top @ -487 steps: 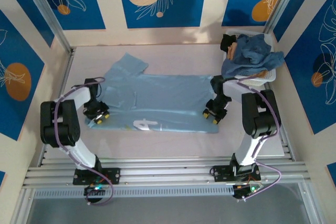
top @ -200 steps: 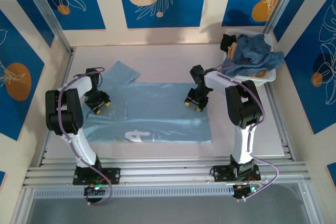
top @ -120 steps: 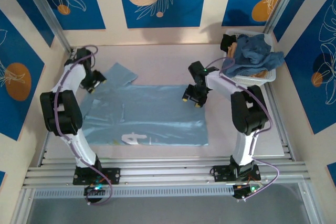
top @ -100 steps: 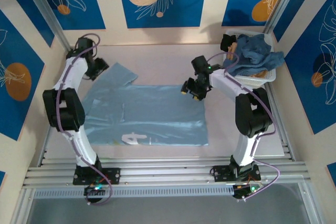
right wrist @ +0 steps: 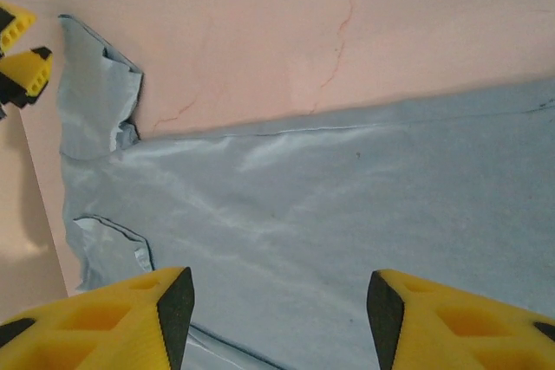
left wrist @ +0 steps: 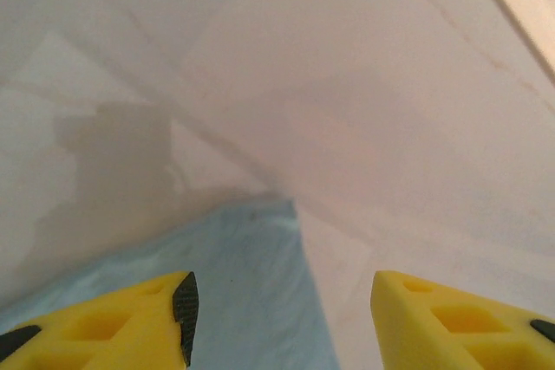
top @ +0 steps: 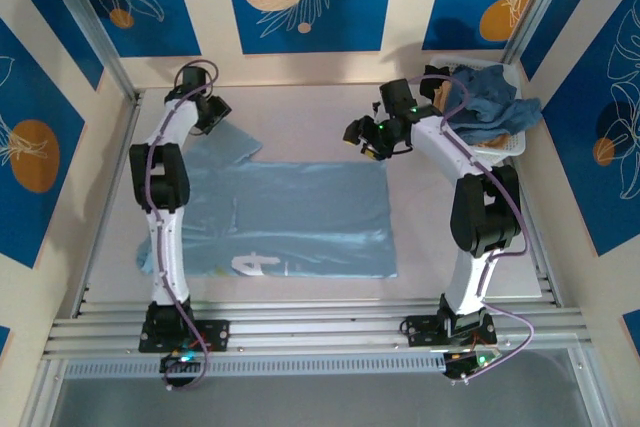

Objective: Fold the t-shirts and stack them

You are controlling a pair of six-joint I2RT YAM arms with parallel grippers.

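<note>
A pale sky-blue t-shirt [top: 290, 207] lies spread flat on the table, with white lettering [top: 250, 264] near its front edge. My left gripper [top: 212, 112] hangs open over the tip of the far-left sleeve [left wrist: 251, 275]; the left gripper [left wrist: 282, 318] holds nothing. My right gripper [top: 365, 139] hovers open above the shirt's far right corner. In its wrist view the right gripper [right wrist: 277, 309] looks down on smooth cloth [right wrist: 347, 214], with nothing between the fingers. A darker dusty-blue t-shirt [top: 480, 97] is heaped in the basket.
The white slatted basket [top: 508, 147] stands at the far right corner beside the right arm. Bare pinkish table [top: 300, 117] runs behind the shirt up to the back wall. Metal rails [top: 320, 332] line the near edge.
Both grippers have lifted off the shirt and swung from its near corners to the far side. The shirt has slid a little toward the near left and lies flatter.
</note>
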